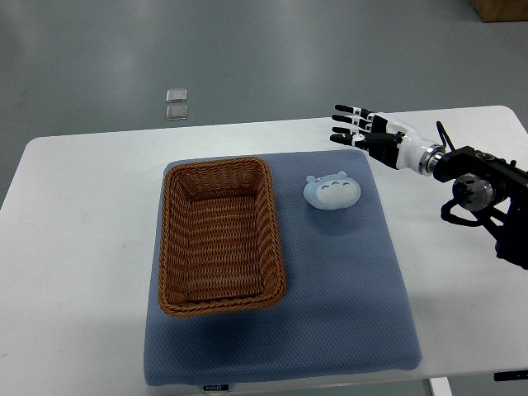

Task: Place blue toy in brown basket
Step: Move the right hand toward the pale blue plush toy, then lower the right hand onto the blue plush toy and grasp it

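A light blue round toy (331, 190) with a small face lies on the blue mat (346, 289), just right of the brown wicker basket (221, 236). The basket is rectangular and holds nothing. My right hand (356, 125) comes in from the right edge and hovers above the table behind and to the right of the toy, fingers stretched out and spread, holding nothing. It is apart from the toy. The left arm does not show.
The white table (74, 247) carries the mat, with its edges near only at the front and back. Two small square plates (176, 104) lie on the grey floor beyond the table. A brown box corner (500, 8) shows at the top right.
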Action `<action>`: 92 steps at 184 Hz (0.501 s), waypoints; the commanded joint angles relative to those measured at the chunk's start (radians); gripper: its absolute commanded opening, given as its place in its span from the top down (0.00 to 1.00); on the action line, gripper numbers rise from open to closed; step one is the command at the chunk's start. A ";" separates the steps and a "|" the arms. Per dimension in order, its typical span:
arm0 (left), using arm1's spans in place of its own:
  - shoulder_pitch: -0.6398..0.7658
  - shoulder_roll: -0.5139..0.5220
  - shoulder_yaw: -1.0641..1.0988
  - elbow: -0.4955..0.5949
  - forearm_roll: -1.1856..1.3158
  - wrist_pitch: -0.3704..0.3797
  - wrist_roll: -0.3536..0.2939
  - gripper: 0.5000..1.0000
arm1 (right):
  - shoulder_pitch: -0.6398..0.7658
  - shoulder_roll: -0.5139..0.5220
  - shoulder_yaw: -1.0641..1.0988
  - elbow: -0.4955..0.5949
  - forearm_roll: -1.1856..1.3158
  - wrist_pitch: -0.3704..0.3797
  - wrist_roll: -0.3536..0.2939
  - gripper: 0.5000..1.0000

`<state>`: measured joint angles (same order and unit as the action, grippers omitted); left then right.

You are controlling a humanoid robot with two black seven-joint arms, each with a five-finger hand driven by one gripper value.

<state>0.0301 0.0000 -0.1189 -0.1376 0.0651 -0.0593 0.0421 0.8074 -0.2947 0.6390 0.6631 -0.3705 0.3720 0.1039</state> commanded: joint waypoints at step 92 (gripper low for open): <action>-0.009 0.000 0.002 0.007 0.001 0.010 -0.001 0.00 | 0.121 -0.115 -0.079 0.158 -0.818 0.125 0.092 0.16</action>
<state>0.0220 0.0000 -0.1180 -0.1317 0.0662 -0.0489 0.0414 0.8916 -0.3990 0.6131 0.8200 -1.1159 0.4896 0.1973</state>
